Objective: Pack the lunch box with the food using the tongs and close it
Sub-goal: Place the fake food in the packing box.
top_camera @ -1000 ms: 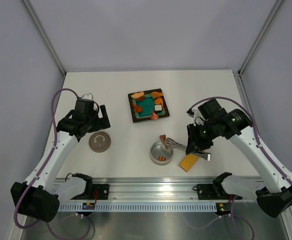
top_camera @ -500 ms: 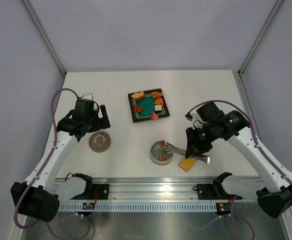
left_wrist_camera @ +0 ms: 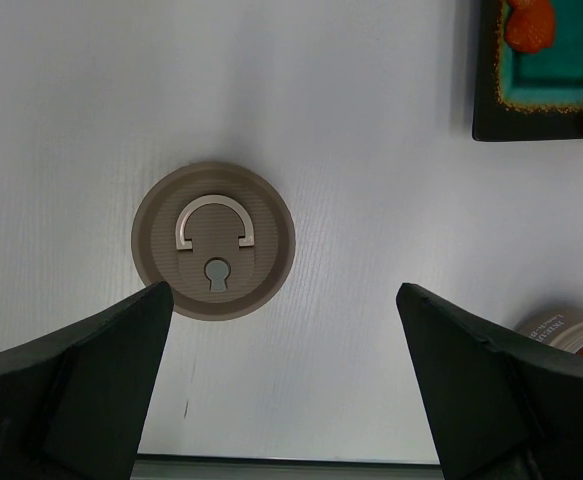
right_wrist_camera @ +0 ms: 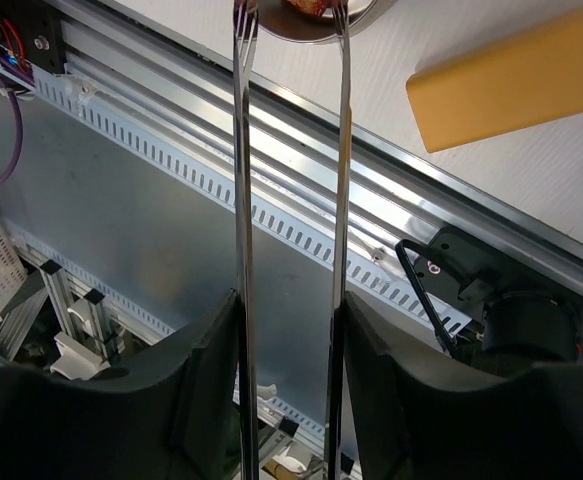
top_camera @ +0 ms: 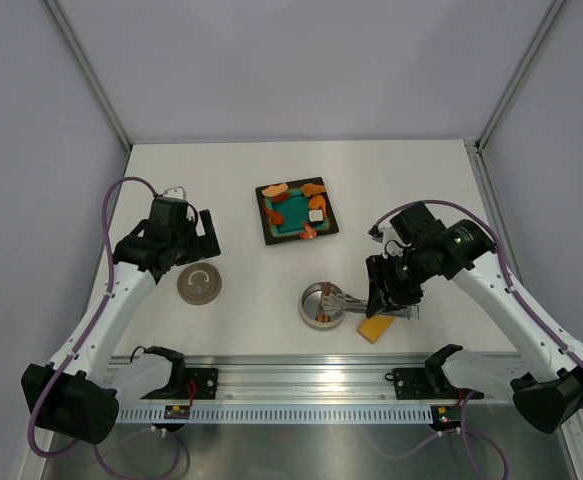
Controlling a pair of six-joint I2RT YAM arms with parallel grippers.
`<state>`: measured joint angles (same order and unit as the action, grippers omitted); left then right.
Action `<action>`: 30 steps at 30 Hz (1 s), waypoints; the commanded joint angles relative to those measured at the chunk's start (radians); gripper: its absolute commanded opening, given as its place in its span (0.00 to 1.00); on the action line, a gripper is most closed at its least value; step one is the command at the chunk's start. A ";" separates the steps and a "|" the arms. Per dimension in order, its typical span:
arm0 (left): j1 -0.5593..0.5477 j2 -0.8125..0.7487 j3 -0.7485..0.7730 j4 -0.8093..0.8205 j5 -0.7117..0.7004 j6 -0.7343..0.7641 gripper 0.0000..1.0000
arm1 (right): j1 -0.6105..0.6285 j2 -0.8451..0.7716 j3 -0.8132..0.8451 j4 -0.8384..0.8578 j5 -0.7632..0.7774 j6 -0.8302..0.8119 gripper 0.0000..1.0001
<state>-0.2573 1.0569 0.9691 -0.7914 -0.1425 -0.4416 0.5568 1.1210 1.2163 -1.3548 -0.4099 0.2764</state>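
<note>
The right arm has barely moved the slim silver metal tongs (top_camera: pixel 356 302), their tips still at the small round shiny silver tin lunch box (top_camera: pixel 303 306), and the tong arms have sprung apart.

On the white table (top_camera: pixel 241 180), the square black plate with a teal centre (top_camera: pixel 267 234) holds orange and red bite-sized food pieces (top_camera: pixel 274 189) and a white cube (top_camera: pixel 316 215). The tin sits near the front edge, a few pieces (top_camera: pixel 323 318) in it. The round grey-brown lid (top_camera: pixel 199 285) lies well apart to the left, under the left gripper (left_wrist_camera: pixel 283 292), whose jaws stand wide and empty. The right gripper (top_camera: pixel 386 297) grasps the tongs, its squeeze loosened.

This looks like a piece being dropped off. Next, the tongs likely go back to the plate.
</note>
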 commanded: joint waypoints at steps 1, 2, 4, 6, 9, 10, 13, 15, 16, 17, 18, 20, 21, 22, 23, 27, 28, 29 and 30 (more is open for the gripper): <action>-0.005 -0.006 0.029 0.029 -0.012 0.009 0.99 | 0.011 0.010 0.020 0.000 0.014 -0.003 0.50; -0.005 -0.006 0.029 0.027 -0.014 0.009 0.99 | 0.011 0.011 0.026 0.000 0.022 -0.003 0.49; -0.005 -0.006 0.028 0.027 -0.014 0.009 0.99 | 0.011 0.013 0.049 -0.001 0.064 0.001 0.38; -0.003 -0.008 0.029 0.026 -0.016 0.009 0.99 | 0.011 0.013 0.084 -0.001 0.097 0.003 0.32; -0.005 -0.008 0.029 0.027 -0.016 0.011 0.99 | 0.011 0.019 0.129 -0.003 0.157 0.010 0.20; -0.005 -0.006 0.031 0.026 -0.016 0.012 0.99 | 0.011 0.023 0.140 -0.004 0.180 0.009 0.18; -0.005 -0.006 0.033 0.026 -0.020 0.012 0.99 | 0.011 0.028 0.170 -0.009 0.212 0.012 0.16; -0.003 -0.005 0.031 0.029 -0.020 0.014 0.99 | 0.011 0.037 0.167 -0.017 0.232 0.012 0.16; -0.003 -0.003 0.029 0.031 -0.020 0.014 0.99 | 0.011 0.046 0.163 -0.015 0.243 0.010 0.16; -0.005 0.002 0.029 0.032 -0.019 0.012 0.99 | 0.011 0.051 0.152 -0.009 0.247 0.014 0.16; -0.005 0.005 0.031 0.032 -0.017 0.012 0.99 | 0.011 0.054 0.147 0.003 0.253 0.021 0.16; -0.003 0.009 0.033 0.032 -0.016 0.012 0.99 | 0.012 0.059 0.146 0.013 0.266 0.026 0.16; -0.003 0.009 0.034 0.032 -0.016 0.014 0.99 | 0.011 0.063 0.150 0.019 0.287 0.035 0.16; -0.003 0.011 0.033 0.035 -0.016 0.014 0.99 | 0.011 0.066 0.152 0.020 0.298 0.038 0.15; -0.003 0.012 0.033 0.035 -0.016 0.012 0.99 | 0.011 0.069 0.155 0.019 0.312 0.041 0.15; -0.005 0.017 0.031 0.038 -0.017 0.014 0.99 | 0.011 0.102 0.137 0.014 0.344 0.043 0.15; -0.003 0.018 0.031 0.038 -0.016 0.014 0.99 | 0.011 0.106 0.131 0.016 0.338 0.043 0.14; -0.005 0.020 0.031 0.038 -0.016 0.012 0.99 | 0.011 0.109 0.121 0.019 0.332 0.040 0.14; -0.003 0.021 0.031 0.038 -0.016 0.012 0.99 | 0.011 0.114 0.118 0.025 0.323 0.038 0.13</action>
<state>-0.2573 1.0702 0.9691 -0.7910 -0.1432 -0.4412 0.5594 1.2251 1.3445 -1.3518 -0.1059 0.3103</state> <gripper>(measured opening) 0.988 0.274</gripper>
